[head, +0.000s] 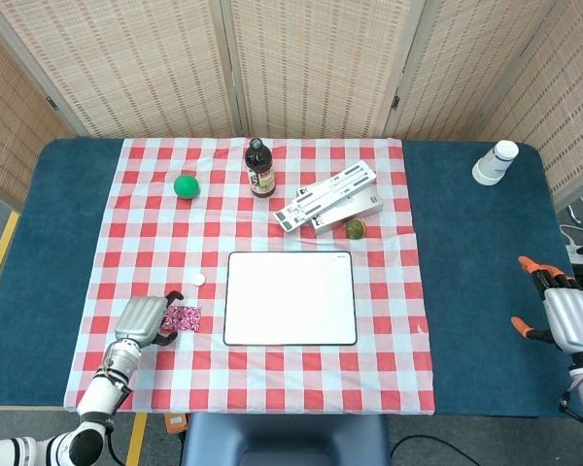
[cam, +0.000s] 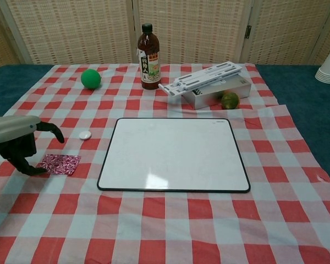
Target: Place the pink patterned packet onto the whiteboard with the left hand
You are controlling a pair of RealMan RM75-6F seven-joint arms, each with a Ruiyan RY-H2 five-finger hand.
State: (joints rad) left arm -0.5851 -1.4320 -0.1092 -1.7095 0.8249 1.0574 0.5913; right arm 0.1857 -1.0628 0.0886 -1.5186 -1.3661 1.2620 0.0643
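Chest view: the left hand (cam: 14, 142) is seen at the left edge of the frame, just left of the pink patterned packet (cam: 60, 164), which lies flat on the red-and-white checked cloth (cam: 170, 220). The fingers (cam: 50, 129) are spread and curved; one dark fingertip arches above the packet's upper left corner, and a lower one reaches the packet's left edge near the cloth. Whether that lower fingertip is touching the packet cannot be told. The packet is not enclosed or lifted by the hand. The whiteboard (cam: 174, 154) is found right of the packet, with a strip of cloth between the two. A small white disc (cam: 85, 134) lies above the packet, between it and the whiteboard's upper left corner. In the upper part of the frame a green ball (cam: 91, 78), a dark bottle (cam: 149, 49), a white folded stand (cam: 202, 77) resting on a box, and a small green fruit (cam: 230, 100) are located. Head view: the left hand (head: 142, 319) is placed at the lower left, with the packet (head: 183, 317) directly at its right side and the whiteboard (head: 290, 298) further right. The right hand (head: 564, 316) is shown at the right edge, over the blue table (head: 466, 243), well apart from all objects; its orange-tipped fingers are apart and nothing is held. A stack of white cups (head: 495, 162) stands at the upper right.
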